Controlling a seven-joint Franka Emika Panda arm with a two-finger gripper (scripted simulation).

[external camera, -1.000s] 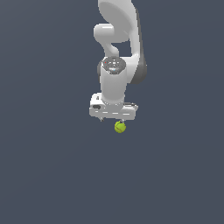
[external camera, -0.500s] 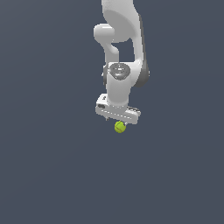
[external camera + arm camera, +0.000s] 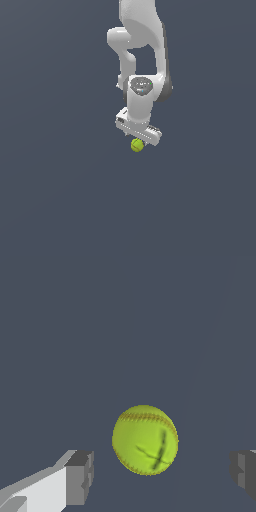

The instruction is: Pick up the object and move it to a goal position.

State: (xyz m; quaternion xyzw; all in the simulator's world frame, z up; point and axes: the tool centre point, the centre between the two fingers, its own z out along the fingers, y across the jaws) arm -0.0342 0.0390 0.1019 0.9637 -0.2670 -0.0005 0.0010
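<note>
Directly beneath the white arm (image 3: 142, 55), the gripper (image 3: 138, 141) hangs with its pale, bar-shaped body tilted, the end toward the exterior view's right sitting lower than the other. The ball (image 3: 137, 145), yellow-green and far smaller than the gripper, shows just under that bar, its round outline in full view. On the wrist view the ball (image 3: 145, 440) lies between the two fingers (image 3: 79, 477), with plain gaps of grey floor (image 3: 60, 200) on either side, so neither pad touches it; the fingers are spread wide and hold nothing. Fine reddish stitching curves along the ball's top and a dark crossed mark sits on its lower face. Only the grey tip of the second finger shows, at the frame's edge. The floor is a flat, even slate colour with no visible edges or corners to place the ball by. Whether the ball rests on the floor cannot be told from either view.
</note>
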